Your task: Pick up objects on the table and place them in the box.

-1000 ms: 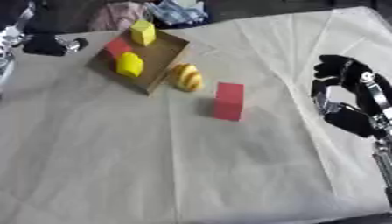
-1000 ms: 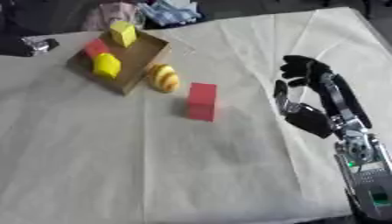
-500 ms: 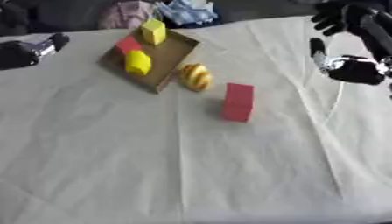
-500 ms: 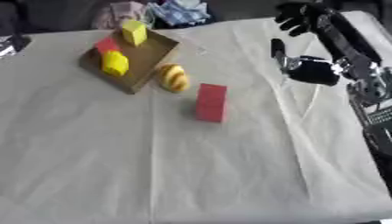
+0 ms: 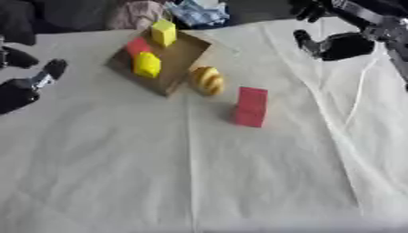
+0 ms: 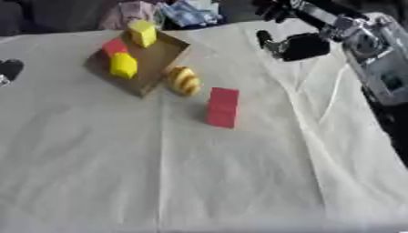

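Red block (image 5: 251, 106) beside box (image 5: 181, 59)

Even, soft light; both views blurred overall. Pale cloth-covered desk (image 5: 199, 173) bright, no glare. Red rectangular block (image 5: 251, 106) casts faint short shadow leftward.

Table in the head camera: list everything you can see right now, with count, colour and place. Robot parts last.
box: 1, brown, shallow, far left-centre of the table
blocks in the box: 3; yellow at its far end, red and yellow on its left side
striped round object: 1, yellow-orange, on the cloth beside the box
red block: 1, centre of the table
cloth: 1, cream, covers the table
clothing pile: far edge, mixed colours
left hand: black, left edge
right hand: black, top right, above the table
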